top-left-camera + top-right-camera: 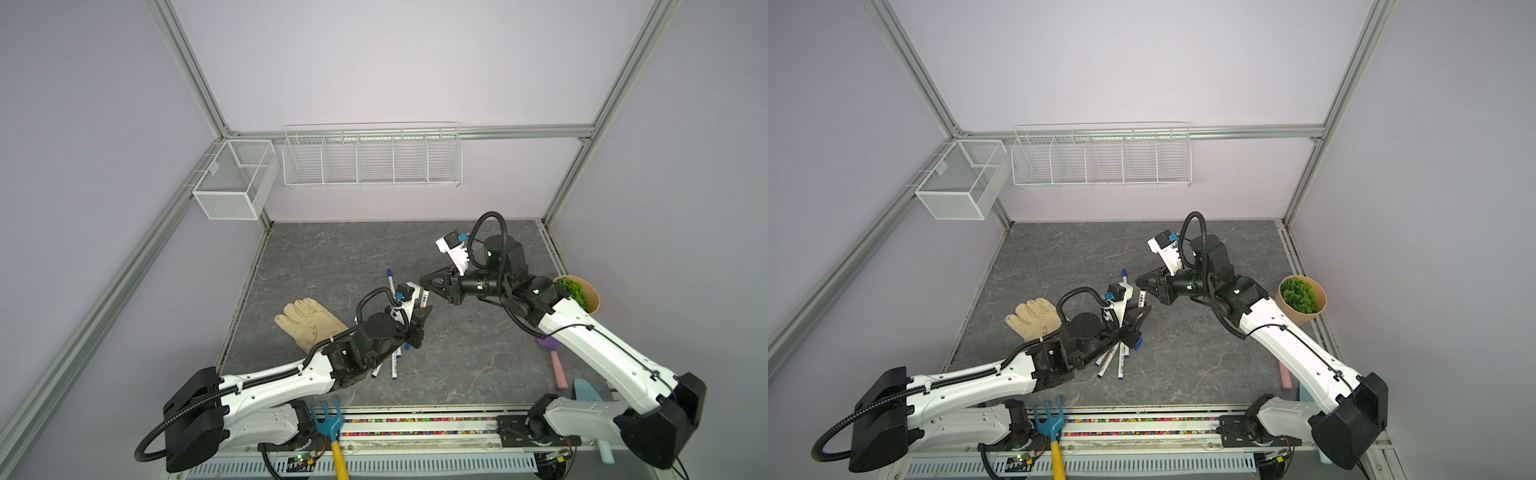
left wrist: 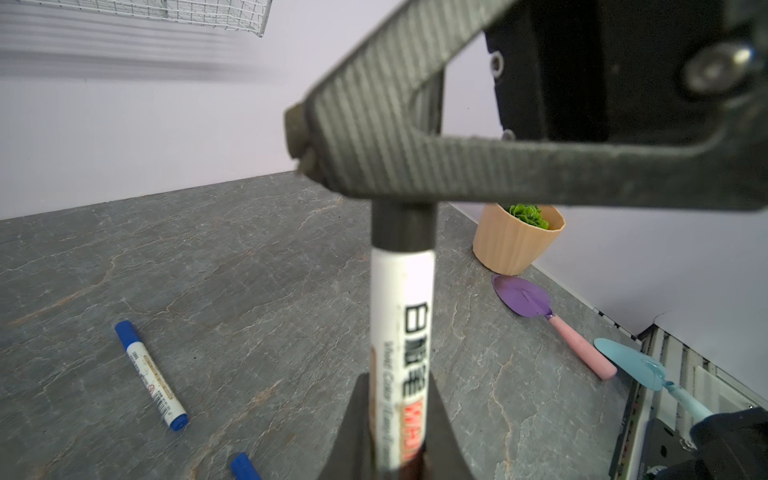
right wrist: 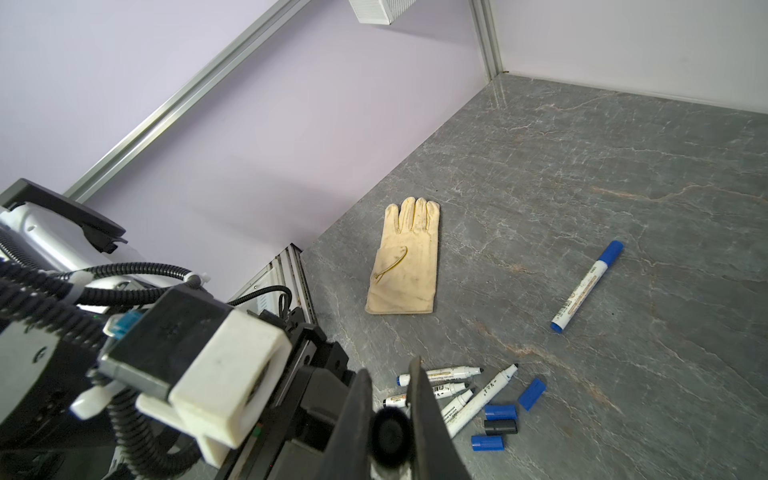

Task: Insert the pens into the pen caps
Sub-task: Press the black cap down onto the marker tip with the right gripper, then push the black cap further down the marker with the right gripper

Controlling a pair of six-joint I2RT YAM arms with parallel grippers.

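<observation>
Your left jaws are gripping the pen (image 2: 401,316) above the counter (image 1: 465,365), right jaws pinching the black cap (image 2: 403,230) on its one-o'clock end in both top views, so be pushing straight along the barrel.

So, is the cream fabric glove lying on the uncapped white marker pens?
No, the glove lies flat on bare tabletop, apart from the pens.

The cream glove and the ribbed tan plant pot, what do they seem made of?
Cream glove: soft cloth, probably cotton, matt; it lies limp, seamed and smudged. Ribbed tan plant pot: likely moulded plastic, matt; even ribs, uniform colour.
</observation>
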